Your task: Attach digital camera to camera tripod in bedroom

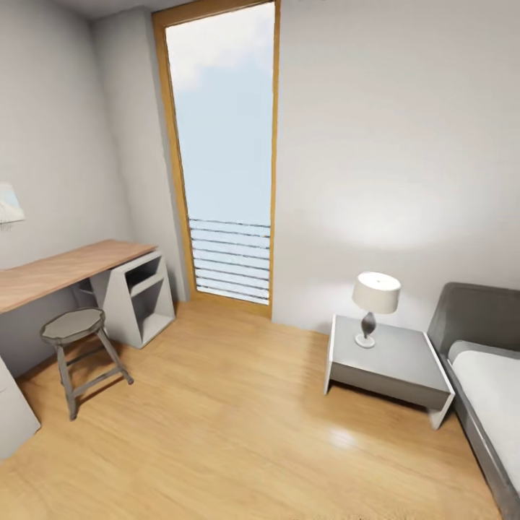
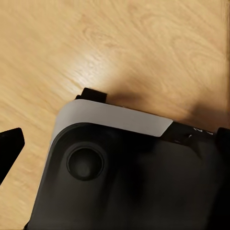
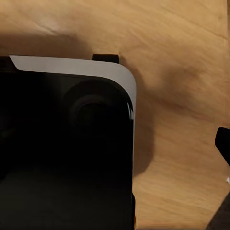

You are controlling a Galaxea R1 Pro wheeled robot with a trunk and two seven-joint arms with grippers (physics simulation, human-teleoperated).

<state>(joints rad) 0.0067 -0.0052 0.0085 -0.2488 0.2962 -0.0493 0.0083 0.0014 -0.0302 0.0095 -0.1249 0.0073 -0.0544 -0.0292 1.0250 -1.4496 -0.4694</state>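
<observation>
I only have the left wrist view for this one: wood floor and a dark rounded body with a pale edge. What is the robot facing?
Observer: A bedroom. In the head view a tall wood-framed window stands straight ahead.
Operator: Any furniture on the left side?
Observer: A wood-topped desk runs along the left wall, with a round stool in front of it.
Operator: And on the right?
Observer: A grey nightstand bears a lamp, and a grey bed stands beside it at the picture's right edge.
</observation>
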